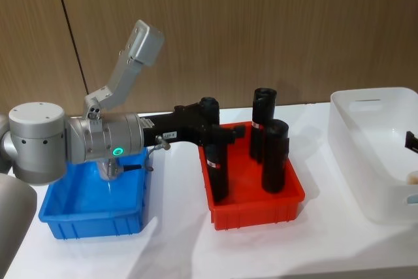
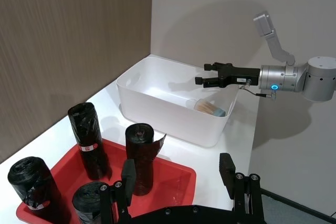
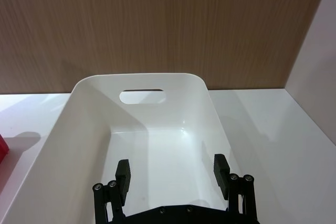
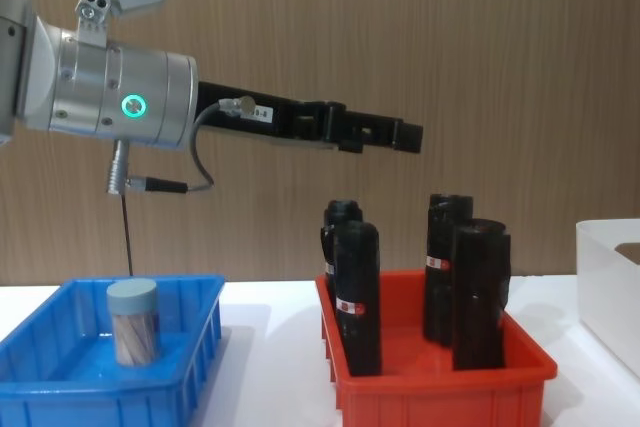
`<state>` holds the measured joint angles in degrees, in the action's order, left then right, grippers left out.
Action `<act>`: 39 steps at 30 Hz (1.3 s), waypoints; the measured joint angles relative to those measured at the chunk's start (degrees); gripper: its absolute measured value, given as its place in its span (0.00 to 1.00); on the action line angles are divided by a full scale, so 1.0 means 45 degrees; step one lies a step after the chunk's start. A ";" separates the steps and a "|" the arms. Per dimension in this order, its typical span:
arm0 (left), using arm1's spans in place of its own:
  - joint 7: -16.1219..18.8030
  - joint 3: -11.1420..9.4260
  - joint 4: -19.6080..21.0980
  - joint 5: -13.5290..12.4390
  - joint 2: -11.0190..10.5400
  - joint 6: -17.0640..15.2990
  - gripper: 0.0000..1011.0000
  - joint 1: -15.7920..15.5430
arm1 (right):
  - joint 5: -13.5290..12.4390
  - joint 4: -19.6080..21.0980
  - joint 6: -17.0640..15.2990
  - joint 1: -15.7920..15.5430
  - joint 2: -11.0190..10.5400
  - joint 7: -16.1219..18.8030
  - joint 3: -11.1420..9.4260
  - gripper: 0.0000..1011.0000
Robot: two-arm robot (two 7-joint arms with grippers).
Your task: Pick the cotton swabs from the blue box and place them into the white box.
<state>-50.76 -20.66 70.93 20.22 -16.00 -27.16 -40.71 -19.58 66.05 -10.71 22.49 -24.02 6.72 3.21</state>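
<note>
Right pincer (image 3: pixel 171 170): jaws wide, empty, over white box (image 3: pixel 89 124) at right edge of head view. One cotton swabs tub (image 2: pixel 210 109) lying on side inside that box. Left pincer (image 2: pixel 177 169): wide, empty, above red bin (image 4: pixel 440 387) with black cylinders (image 4: pixel 357 292), centre frame. Second tub (image 4: pixel 132 320) upright in blue box (image 4: pixel 60 407), lower left, on white counter (image 1: pixel 176 240).

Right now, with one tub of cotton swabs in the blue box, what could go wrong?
The left gripper, open, hangs above the black cylinders in the red bin; swinging low toward the blue box could topple one.
The cotton swabs stand upright there; an off-centre grip may tip them.
The right gripper hovers open over the white box; the arms could clash there.
</note>
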 joint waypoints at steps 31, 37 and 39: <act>0.4023 -0.0438 0.1796 -0.0700 -0.0478 0.2112 0.99 0.2185 | 0.0358 0.4102 0.1023 -0.2715 0.0549 -0.0339 0.1134 0.99; 0.5058 -0.0552 0.2257 -0.0885 -0.0602 0.2659 0.99 0.2743 | 0.0443 0.5119 0.1272 -0.3383 0.0684 -0.0428 0.1415 0.99; 0.5448 -0.0595 0.2434 -0.0951 -0.0648 0.2871 0.99 0.2956 | 0.0478 0.5378 0.1335 -0.3555 0.0717 -0.0452 0.1484 0.99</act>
<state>-26.25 -23.34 81.88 15.94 -18.92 -14.24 -27.41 -17.43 90.25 -4.70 6.49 -20.79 4.68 9.89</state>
